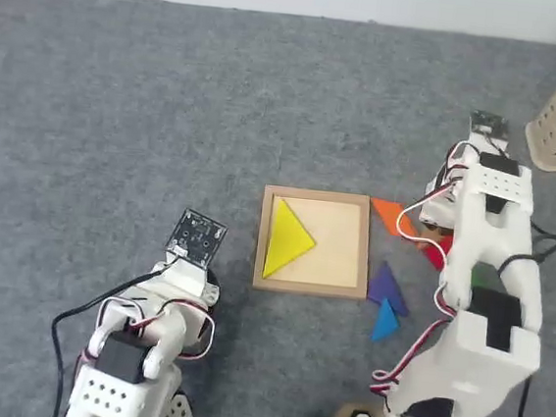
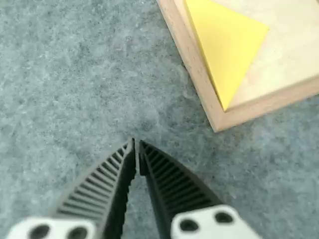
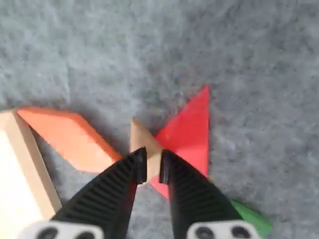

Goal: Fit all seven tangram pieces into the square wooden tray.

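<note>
The right gripper [image 3: 152, 162] is working the second placement: its jaws are pinching down to a narrow gap on a small tan piece [image 3: 142, 137], which is sitting right between the fingertips, so I'm calling that a grip. The tan piece is lying on the grey mat [image 1: 120, 105] just outside the tray [image 1: 310, 288], touching the red triangle [image 3: 192, 132] and just beside the orange piece [image 3: 65, 135]. A green piece [image 3: 251, 218] is peeking out under the gripper.

Only the yellow triangle [image 1: 285, 237] is sitting inside the tray, tight against one wall, so the job is looking barely begun. The purple piece [image 1: 386, 281] and blue piece [image 1: 385, 322] are waiting near the tray's edge.

The next move is calling for a clean lift, so the red neighbour isn't dragged along, then a short carry over the rim into the open wood beside the yellow one.

The right arm is stretching forward along the tray's side, wrist angled down over the pile. The left gripper [image 2: 135, 147] is hanging over bare mat near a tray corner, jaws closed together and holding nothing.
</note>
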`<state>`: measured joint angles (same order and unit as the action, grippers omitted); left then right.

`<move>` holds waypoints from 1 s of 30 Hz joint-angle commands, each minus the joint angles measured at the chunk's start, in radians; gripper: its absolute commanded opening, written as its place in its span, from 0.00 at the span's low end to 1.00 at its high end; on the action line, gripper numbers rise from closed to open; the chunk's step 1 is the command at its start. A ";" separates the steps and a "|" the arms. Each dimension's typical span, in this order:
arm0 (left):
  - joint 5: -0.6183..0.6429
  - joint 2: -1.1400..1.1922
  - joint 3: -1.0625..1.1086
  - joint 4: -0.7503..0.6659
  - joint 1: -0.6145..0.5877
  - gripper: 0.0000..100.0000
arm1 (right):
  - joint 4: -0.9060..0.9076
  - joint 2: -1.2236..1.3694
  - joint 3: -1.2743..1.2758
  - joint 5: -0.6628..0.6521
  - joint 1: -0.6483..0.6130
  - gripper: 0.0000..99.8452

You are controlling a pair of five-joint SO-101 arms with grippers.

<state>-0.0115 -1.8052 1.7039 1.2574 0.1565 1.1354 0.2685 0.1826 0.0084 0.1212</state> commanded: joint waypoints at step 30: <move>0.006 -0.020 -0.019 0.006 0.003 0.01 | 0.067 -0.062 0.029 -0.166 -0.077 0.27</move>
<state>-0.0115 -1.8052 1.7039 1.2574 0.1565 1.2091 0.1841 0.2869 -0.1358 0.0322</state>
